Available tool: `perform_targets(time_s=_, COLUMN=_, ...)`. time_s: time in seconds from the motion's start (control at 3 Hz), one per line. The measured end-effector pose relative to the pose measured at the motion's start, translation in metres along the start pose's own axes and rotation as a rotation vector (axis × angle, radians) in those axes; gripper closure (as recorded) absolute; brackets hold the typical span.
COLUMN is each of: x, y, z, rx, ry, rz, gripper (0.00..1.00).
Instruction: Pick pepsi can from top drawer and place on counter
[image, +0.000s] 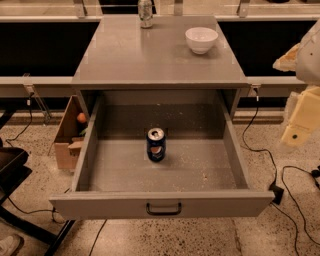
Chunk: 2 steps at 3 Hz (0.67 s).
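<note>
The pepsi can (156, 145) stands upright in the middle of the open top drawer (120, 172), on its speckled floor. It is dark blue with a round logo and a silver top. The drawer is pulled out fully, with its dark bar handle (163, 209) on the front panel. The counter (150, 57) is the flat grey top of the cabinet behind the drawer. My gripper (300, 122) is at the right edge of the view, to the right of the drawer and apart from the can, with nothing seen in it.
A silver-grey can (145, 13) stands at the back of the counter and a white bowl (201, 39) at its back right. A cardboard box (69, 137) sits on the floor left of the cabinet. Cables (270, 165) run over the floor on the right.
</note>
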<state>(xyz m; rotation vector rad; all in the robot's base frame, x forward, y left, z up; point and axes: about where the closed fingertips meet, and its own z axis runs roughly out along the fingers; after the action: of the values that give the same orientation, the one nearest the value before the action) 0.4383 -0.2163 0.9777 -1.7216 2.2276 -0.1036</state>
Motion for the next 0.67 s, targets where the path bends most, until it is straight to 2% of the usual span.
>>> perform_targets(time_s=0.33, x=0.0, y=0.0, z=0.0, rx=0.0, ry=0.0, rz=0.0, gripper=0.0)
perform_targets(time_s=0.67, x=-0.003, y=-0.002, z=0.018, rx=0.003, ry=-0.079, rz=0.021, gripper=0.0)
